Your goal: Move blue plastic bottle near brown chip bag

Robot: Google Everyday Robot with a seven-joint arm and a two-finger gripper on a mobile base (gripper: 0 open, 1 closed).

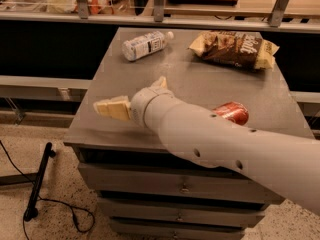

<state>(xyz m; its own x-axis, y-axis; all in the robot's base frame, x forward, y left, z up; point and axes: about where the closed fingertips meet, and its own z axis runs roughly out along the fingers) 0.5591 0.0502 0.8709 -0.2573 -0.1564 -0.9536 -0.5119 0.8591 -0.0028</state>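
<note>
The blue plastic bottle (145, 45) lies on its side at the back left of the grey cabinet top (200, 81), white cap pointing right. The brown chip bag (235, 49) lies at the back right, a clear gap between the two. My gripper (111, 108) hovers over the front left part of the top, pointing left, well in front of the bottle and holding nothing that I can see. My white arm reaches in from the lower right.
A red soda can (231, 112) lies on the right side of the top, partly behind my arm. Drawers (180, 186) run below. A wooden counter with metal posts (159, 1) stands behind. A black cable (37, 184) lies on the floor at left.
</note>
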